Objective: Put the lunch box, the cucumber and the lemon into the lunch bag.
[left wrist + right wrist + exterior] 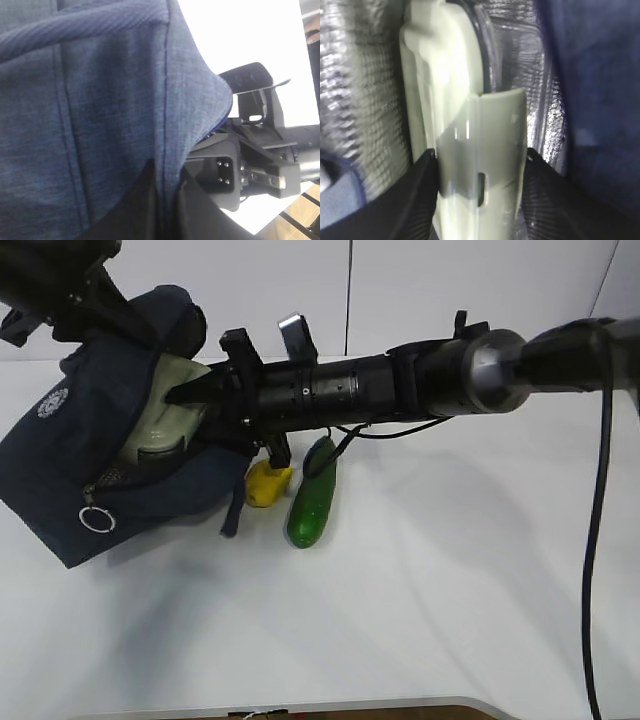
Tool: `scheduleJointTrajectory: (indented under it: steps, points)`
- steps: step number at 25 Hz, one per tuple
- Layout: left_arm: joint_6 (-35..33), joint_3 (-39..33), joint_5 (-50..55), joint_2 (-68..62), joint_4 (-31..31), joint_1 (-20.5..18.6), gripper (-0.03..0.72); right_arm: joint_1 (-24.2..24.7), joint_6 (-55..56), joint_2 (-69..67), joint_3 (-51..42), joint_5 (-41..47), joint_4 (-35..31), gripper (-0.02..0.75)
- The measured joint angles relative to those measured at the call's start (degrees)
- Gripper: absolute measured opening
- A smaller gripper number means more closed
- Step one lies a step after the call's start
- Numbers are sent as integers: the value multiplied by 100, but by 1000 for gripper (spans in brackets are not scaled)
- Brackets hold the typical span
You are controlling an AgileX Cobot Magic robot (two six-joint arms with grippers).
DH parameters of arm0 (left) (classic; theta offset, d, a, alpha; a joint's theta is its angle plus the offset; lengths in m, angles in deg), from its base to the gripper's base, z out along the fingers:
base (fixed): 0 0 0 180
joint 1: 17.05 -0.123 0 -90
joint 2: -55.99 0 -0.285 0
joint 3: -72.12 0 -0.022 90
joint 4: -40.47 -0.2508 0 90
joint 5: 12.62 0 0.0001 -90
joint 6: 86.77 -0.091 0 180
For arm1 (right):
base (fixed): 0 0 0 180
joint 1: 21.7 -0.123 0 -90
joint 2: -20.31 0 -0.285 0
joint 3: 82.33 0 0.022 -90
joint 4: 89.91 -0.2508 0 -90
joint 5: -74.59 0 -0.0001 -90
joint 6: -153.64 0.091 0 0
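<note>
Sage-lidded lunch box (470, 165) gripped, inside lunch bag (60, 480)

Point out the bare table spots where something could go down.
White table lies bare right of the dark green cucumber and along the front. Crowded: the yellow lemon sits against the navy fabric bag, under the right arm.

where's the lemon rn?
Exterior view: the lemon lies on the table left of centre, between the lunch bag on its left and the cucumber on its right, under the right arm; neither wrist view shows it.
</note>
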Motion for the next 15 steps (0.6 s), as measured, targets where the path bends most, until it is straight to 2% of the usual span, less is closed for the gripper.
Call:
scheduleJointTrajectory:
  steps: [15]
  points:
    - [10, 0, -93, -169, 11, 0, -1, -186, 113, -571, 699, -181, -12, 377]
